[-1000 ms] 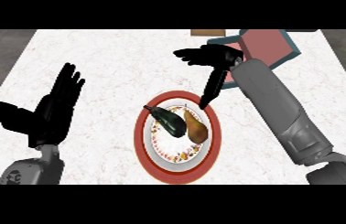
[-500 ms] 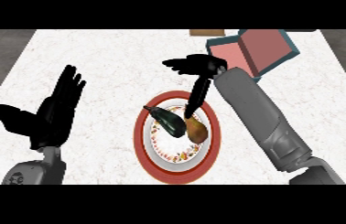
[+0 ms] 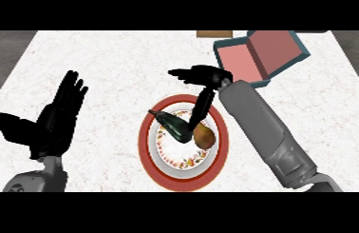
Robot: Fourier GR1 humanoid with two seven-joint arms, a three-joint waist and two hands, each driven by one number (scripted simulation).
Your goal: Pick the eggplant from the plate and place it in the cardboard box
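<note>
A dark eggplant (image 3: 174, 126) lies slanted on the white patterned plate (image 3: 184, 168) with a red rim, at the counter's middle. A brown rounded piece (image 3: 204, 138) rests against its right end. My right hand (image 3: 210, 76) hovers over the plate's far edge, open, fingers stretched to the left and thumb reaching down to the eggplant's right side. Whether the thumb touches it I cannot tell. The cardboard box (image 3: 242, 62), open with a pink inside, stands at the far right, just beyond the right hand. My left hand (image 3: 54, 121) rests open at the left, fingers up.
A small brown object (image 3: 214, 33) sits at the counter's far edge, left of the box. The white marbled counter (image 3: 112, 61) spreads between the left hand and the plate. My right forearm (image 3: 266, 132) runs just beside the plate's right edge.
The right hand has moved left and toward me, from beside the box to above the plate, its thumb now down at the eggplant. The left hand has stayed put.
</note>
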